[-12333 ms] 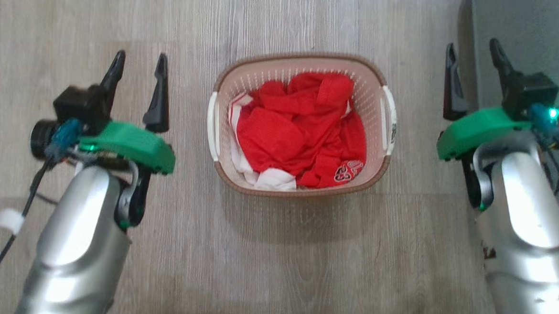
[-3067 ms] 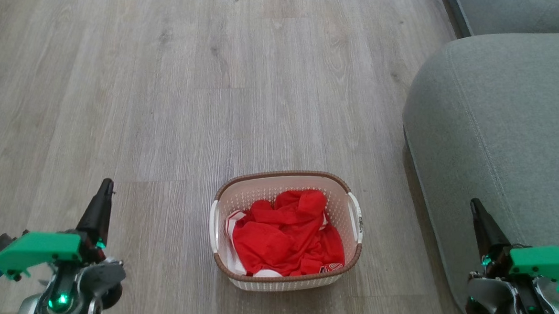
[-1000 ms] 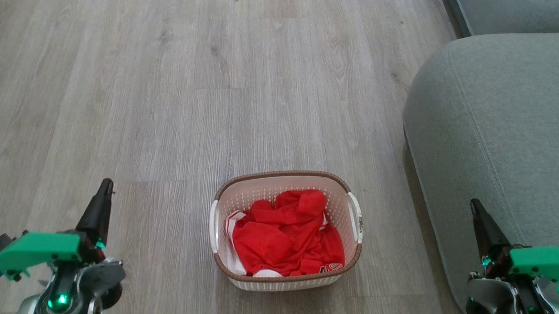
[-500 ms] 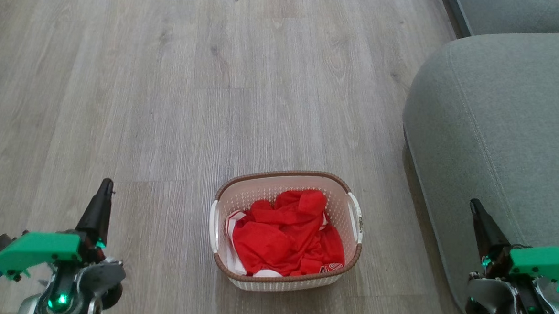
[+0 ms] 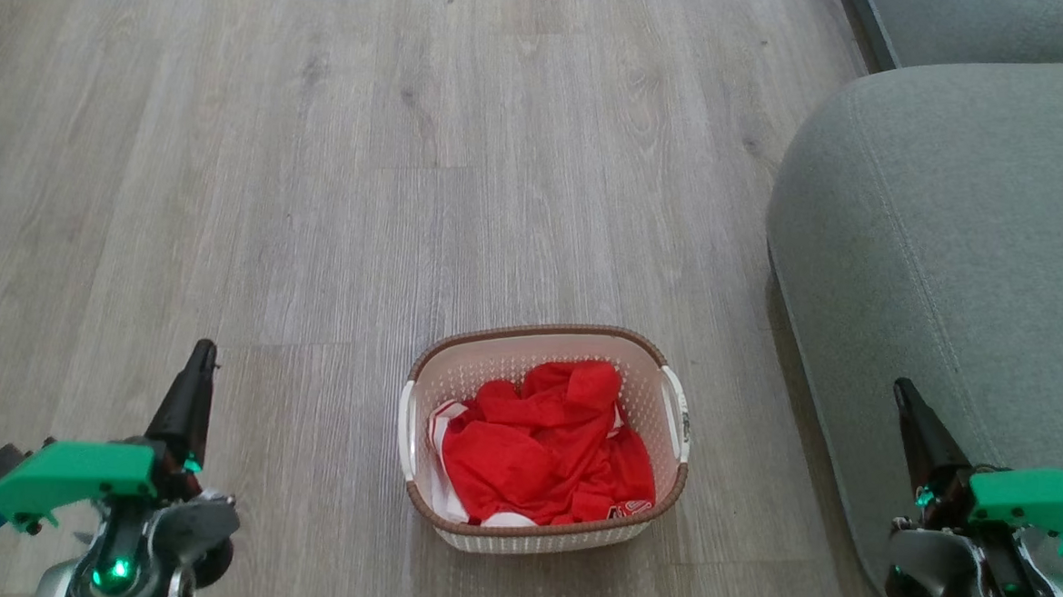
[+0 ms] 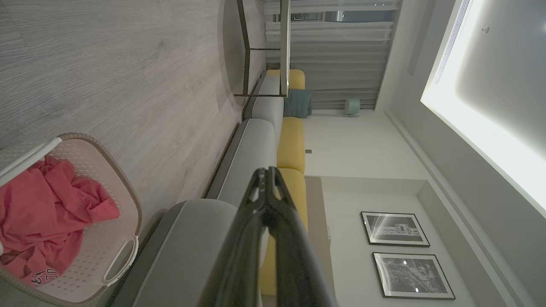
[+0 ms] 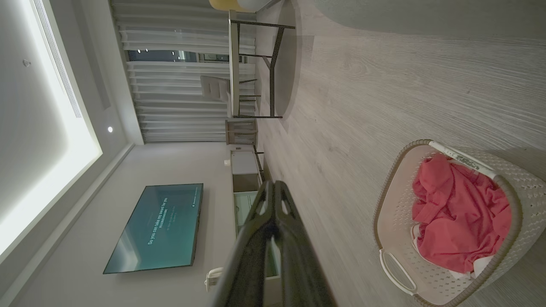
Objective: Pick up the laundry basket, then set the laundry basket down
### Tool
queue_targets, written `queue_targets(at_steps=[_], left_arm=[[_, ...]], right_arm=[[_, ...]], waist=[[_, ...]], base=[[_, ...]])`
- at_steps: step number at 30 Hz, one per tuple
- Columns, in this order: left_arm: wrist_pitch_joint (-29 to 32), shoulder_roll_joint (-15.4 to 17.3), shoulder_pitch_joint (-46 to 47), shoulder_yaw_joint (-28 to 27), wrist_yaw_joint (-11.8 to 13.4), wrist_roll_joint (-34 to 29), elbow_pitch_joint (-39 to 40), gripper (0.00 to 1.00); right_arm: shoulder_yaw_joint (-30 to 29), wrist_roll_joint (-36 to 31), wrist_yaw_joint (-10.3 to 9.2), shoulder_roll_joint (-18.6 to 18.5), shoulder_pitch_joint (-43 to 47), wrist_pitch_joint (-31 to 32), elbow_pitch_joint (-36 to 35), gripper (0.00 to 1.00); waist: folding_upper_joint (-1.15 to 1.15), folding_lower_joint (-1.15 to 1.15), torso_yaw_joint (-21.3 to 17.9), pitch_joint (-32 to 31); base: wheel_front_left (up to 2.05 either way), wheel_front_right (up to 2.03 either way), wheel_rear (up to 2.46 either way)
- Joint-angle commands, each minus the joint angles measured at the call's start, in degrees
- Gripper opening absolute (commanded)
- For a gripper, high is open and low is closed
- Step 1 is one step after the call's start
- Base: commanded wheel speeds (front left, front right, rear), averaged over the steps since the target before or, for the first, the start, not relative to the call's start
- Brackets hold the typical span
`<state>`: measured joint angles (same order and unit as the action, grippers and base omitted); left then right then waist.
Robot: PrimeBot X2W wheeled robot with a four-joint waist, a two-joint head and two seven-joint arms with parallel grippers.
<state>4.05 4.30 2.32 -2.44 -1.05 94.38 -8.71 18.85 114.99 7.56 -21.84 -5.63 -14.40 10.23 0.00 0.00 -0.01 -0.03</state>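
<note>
The laundry basket stands on the wood floor at the lower middle of the head view, cream with a brown rim, white side handles and a red-and-white jersey inside. My left gripper is shut and empty at the lower left, well apart from the basket. My right gripper is shut and empty at the lower right, in front of the sofa. The left wrist view has the basket at its lower left and the shut gripper. The right wrist view has the basket at its lower right and the shut gripper.
A grey sofa fills the right side, close to the basket and the right gripper. Open wood floor stretches ahead and to the left. A dark-legged table and a wall screen stand farther off.
Since the earliest frame the camera has pulled back and both grippers have shut and drawn away from the basket. Over the last second nothing has moved.
</note>
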Motion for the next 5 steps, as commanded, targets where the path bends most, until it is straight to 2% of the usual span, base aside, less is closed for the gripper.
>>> queue_targets(at_steps=[1, 5], left_arm=[[0.5, 0.3, 3.1, -2.1, -0.3, -0.3, 1.6, 0.0], [0.5, 0.3, 3.1, -2.1, -0.3, -0.3, 1.6, 0.0]], right_arm=[[0.7, 0.1, -0.08, -1.7, -2.6, -0.6, -2.0, 0.0], [0.7, 0.1, -0.08, -1.7, -2.6, -0.6, -2.0, 0.0]], waist=[[0.0, 0.0, 0.0, 0.0], [0.0, 0.0, 0.0, 0.0]], base=[[0.0, 0.0, 0.0], [0.0, 0.0, 0.0]])
